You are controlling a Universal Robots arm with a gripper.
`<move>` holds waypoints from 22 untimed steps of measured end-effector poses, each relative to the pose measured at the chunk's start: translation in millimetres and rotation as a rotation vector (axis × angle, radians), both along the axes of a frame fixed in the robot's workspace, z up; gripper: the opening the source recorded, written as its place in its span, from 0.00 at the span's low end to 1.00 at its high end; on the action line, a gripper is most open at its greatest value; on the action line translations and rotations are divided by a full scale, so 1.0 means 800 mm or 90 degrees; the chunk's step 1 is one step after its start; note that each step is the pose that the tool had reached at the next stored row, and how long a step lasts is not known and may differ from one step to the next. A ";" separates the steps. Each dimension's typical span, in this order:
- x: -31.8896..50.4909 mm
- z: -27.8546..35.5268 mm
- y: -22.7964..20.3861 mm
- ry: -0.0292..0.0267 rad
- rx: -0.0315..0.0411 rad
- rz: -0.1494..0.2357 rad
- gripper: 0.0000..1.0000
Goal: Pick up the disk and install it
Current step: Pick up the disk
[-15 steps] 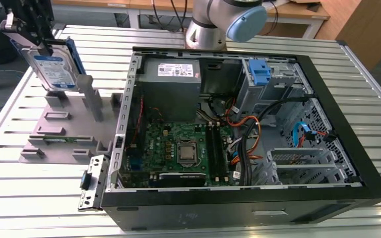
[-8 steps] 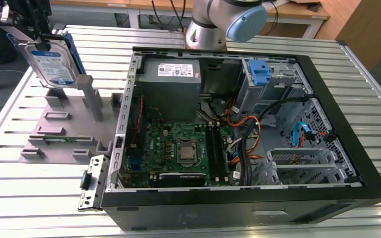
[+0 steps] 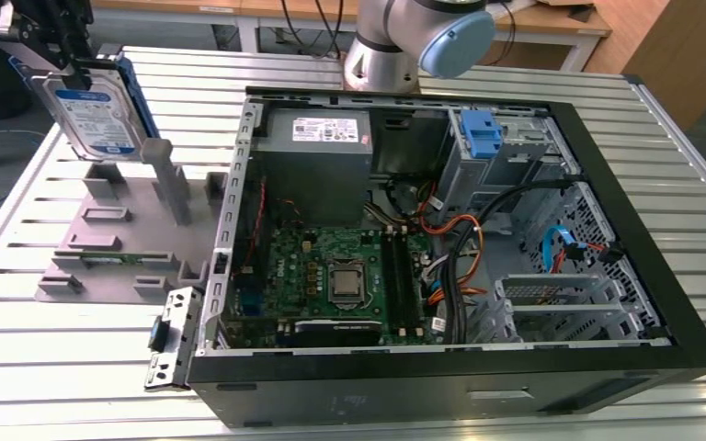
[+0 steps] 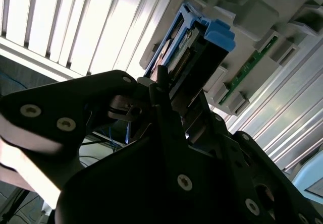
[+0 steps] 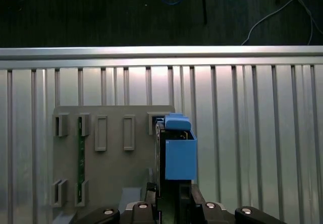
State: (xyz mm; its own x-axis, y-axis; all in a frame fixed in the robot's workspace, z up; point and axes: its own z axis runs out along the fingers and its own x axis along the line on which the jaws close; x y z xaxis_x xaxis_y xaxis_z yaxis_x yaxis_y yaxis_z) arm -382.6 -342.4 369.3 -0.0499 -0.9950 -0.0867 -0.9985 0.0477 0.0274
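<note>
we've got the gripper (image 3: 65,57) clamped tight on the disk (image 3: 93,112), held upright over the grey rack (image 3: 120,241), slatted metal table (image 3: 71,367) under the rack, open PC case (image 3: 654,276) just beside it, wooden desks (image 3: 550,20) behind

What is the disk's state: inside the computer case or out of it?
Out: the hand holds the disk over the grey holder, outside the case.

I am working in what is looking like a robotics lab or test workshop. The arm's base (image 3: 384,55) is standing at a ribbed aluminium table (image 3: 34,367), and an opened computer case (image 3: 451,404) is lying on it beside a grey fixture plate (image 3: 120,248). Wooden desks (image 3: 537,18) are running behind, and loose cables (image 5: 272,12) are trailing over the dark floor (image 5: 101,12).
</note>
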 end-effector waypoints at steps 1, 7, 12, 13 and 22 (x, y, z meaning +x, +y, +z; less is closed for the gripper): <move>0.000 0.0002 0.0000 0.0000 0.0000 0.000 0.35; 0.000 0.0017 0.0001 0.0004 -0.0002 0.000 0.35; 0.000 0.0064 0.0002 0.0001 -0.0001 0.000 0.35; 0.000 0.0076 0.0002 0.0000 -0.0001 0.000 0.35; 0.000 0.0104 0.0002 0.0000 0.0000 0.000 0.35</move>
State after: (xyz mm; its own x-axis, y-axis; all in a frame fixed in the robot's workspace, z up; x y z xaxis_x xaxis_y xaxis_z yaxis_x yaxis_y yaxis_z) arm -382.8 -342.3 377.6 -0.0499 -0.9950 -0.0866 -0.9985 0.0477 0.0275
